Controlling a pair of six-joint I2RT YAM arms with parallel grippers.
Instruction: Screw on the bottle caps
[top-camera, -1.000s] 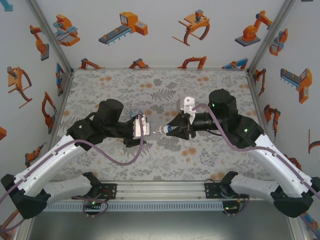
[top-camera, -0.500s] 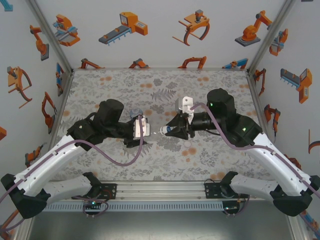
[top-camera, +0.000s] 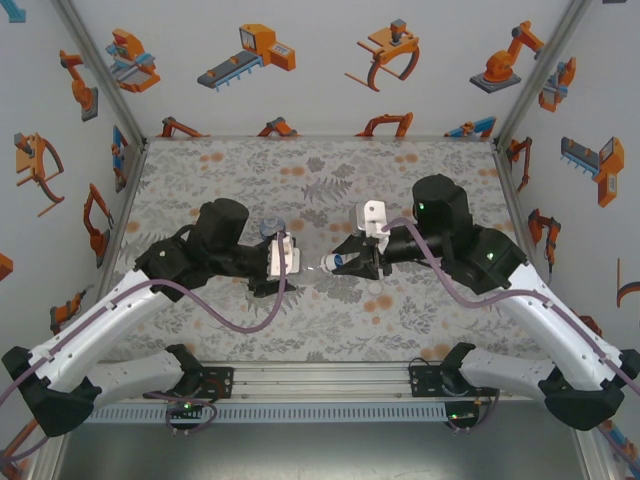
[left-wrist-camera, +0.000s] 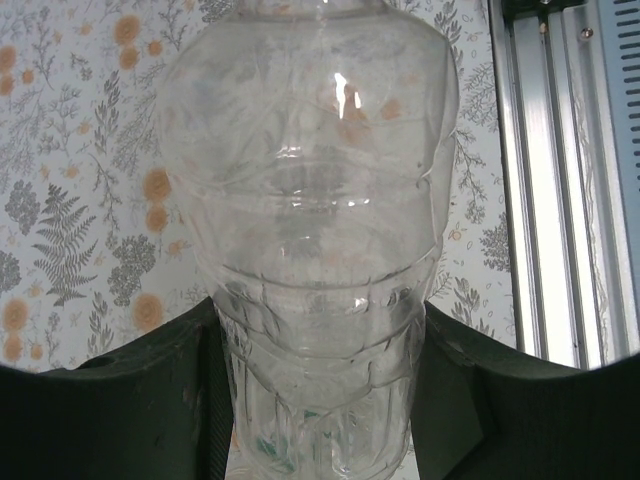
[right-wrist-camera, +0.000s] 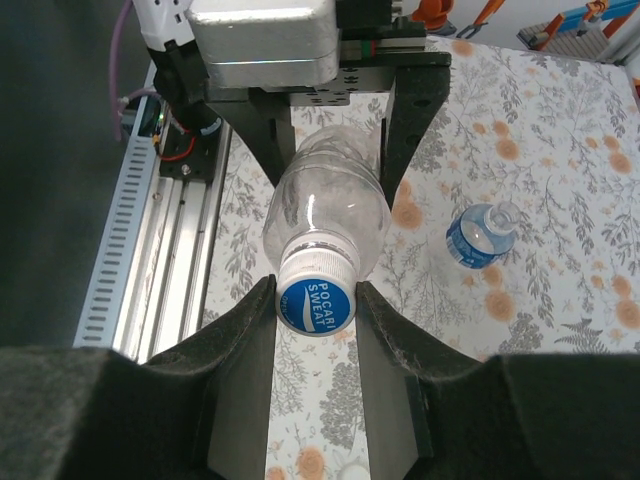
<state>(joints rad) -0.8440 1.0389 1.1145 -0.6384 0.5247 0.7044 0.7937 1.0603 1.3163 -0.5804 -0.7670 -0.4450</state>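
The blue-topped cap (right-wrist-camera: 315, 297), pinched by the clenched right tool (top-camera: 345, 262), sits on a clear bottle (right-wrist-camera: 330, 195) that the left tool (left-wrist-camera: 320, 420) grasps above the table (right-wrist-camera: 560, 130), so it is probably mid-screwing, while the blue-labelled bottle (right-wrist-camera: 478, 238) looks uncapped.

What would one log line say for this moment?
left gripper: shut on bottle | right gripper: shut on cap at bottle's mouth | blue-label bottle: on table

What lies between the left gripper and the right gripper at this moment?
A clear bottle spans the gap in the right wrist view: left gripper on its body, right gripper shut on its cap.
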